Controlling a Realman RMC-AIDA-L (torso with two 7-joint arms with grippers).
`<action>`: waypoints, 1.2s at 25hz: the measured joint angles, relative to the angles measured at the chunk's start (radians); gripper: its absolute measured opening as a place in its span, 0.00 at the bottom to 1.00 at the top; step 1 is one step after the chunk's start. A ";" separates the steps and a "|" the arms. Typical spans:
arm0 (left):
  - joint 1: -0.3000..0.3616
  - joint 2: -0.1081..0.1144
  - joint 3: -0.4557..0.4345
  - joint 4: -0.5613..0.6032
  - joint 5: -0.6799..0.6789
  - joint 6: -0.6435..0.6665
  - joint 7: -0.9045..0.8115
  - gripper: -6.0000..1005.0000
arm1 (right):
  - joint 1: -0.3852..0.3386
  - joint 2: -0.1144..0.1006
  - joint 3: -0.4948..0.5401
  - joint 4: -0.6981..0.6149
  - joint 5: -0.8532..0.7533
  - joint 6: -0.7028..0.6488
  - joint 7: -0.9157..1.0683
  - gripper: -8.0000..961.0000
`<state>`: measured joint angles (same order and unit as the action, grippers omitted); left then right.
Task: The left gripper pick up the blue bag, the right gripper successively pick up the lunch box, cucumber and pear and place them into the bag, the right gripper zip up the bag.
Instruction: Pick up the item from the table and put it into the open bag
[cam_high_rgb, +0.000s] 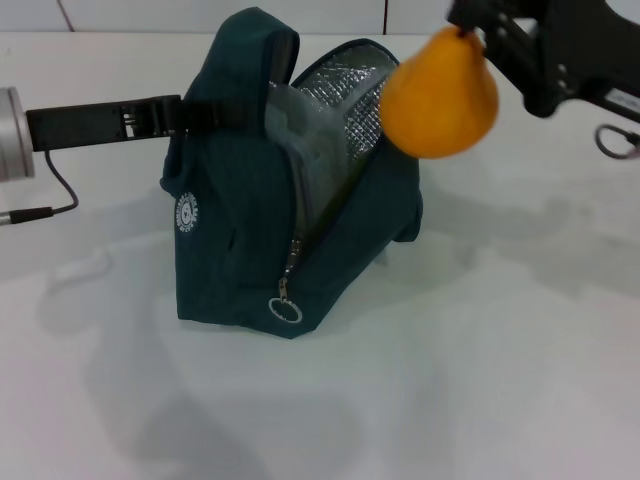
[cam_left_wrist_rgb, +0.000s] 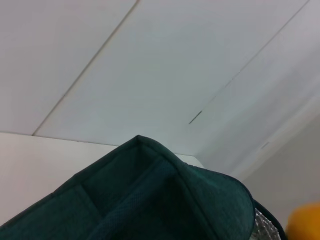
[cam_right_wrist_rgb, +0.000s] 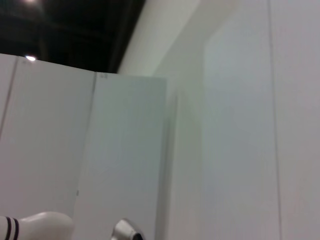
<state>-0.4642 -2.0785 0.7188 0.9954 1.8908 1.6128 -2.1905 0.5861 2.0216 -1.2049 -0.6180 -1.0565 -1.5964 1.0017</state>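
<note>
Above the bag (cam_high_rgb: 300, 230), pear (cam_high_rgb: 440, 95)

One bag, one pear, two grippers.

On the tabletop (cam_high_rgb: 480, 380) stands a single dark teal bag (cam_high_rgb: 240, 270), open at the top so its silver lining shows; it carries one round white logo patch (cam_high_rgb: 187, 213) and one zipper with one ring pull (cam_high_rgb: 286, 311). One orange-yellow pear (cam_high_rgb: 440, 95) hangs above the bag's opening, the only fruit in view. Two grippers are counted: the left gripper (cam_high_rgb: 180, 115) at the bag's upper edge, its jaws closed on the fabric, and the right gripper (cam_high_rgb: 475, 30), its jaws clamped on the pear's top. One black cable (cam_high_rgb: 50, 195) trails from the left arm.
</note>
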 joint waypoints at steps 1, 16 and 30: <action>-0.002 -0.001 0.000 0.000 0.000 0.001 0.000 0.05 | 0.011 0.001 0.000 0.002 0.000 0.000 0.000 0.04; -0.019 -0.002 0.001 -0.001 -0.022 0.003 0.004 0.05 | 0.121 0.006 -0.155 0.035 0.066 0.134 -0.014 0.04; -0.016 0.000 -0.002 -0.004 -0.029 0.002 0.009 0.05 | 0.117 0.006 -0.310 0.046 0.079 0.271 -0.036 0.04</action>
<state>-0.4804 -2.0785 0.7164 0.9910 1.8622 1.6144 -2.1813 0.7034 2.0279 -1.5148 -0.5721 -0.9770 -1.3251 0.9655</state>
